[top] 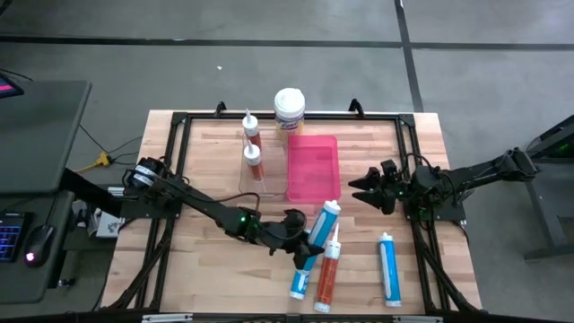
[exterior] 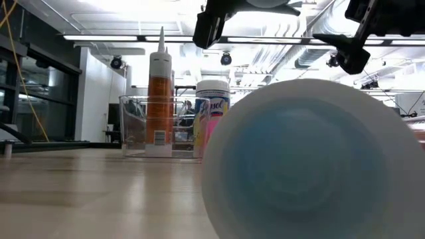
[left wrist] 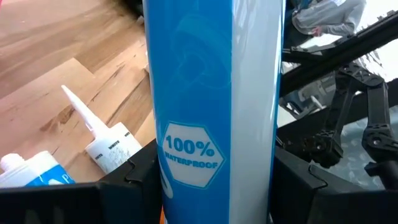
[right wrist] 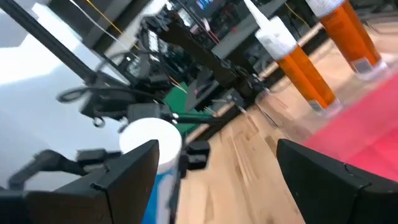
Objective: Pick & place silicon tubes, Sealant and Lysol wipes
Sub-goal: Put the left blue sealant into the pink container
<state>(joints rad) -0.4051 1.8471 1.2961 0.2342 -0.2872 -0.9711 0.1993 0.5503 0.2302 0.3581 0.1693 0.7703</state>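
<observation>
My left gripper [top: 305, 244] is shut on a blue-and-white cartridge [top: 325, 222] near the table's front middle; the cartridge fills the left wrist view [left wrist: 211, 93]. My right gripper [top: 363, 190] is open and empty, above the table just right of the pink tray [top: 312, 167]. A second blue cartridge [top: 299, 285], an orange one [top: 327, 276] and a third blue one [top: 387, 269] lie flat on the table. Two orange cartridges [top: 252, 148] stand upright in a clear container. The Lysol wipes [top: 289, 109] stand upright at the far edge. My left gripper pinches the cartridge's round body [left wrist: 186, 168] between its two fingers [left wrist: 127, 183], near the "100% waterproof" mark. The fingers lie across the cartridge. The cartridge is tilted, its white end [right wrist: 149, 140] raised toward the far right. Its lower end sticks out past the gripper.
The round base of a lying cartridge [exterior: 305, 159] fills the low view close to the front edge. The clear container [exterior: 159, 129] and the pink tray stand side by side behind the loose cartridges. A black frame [top: 179, 121] runs around the tabletop.
</observation>
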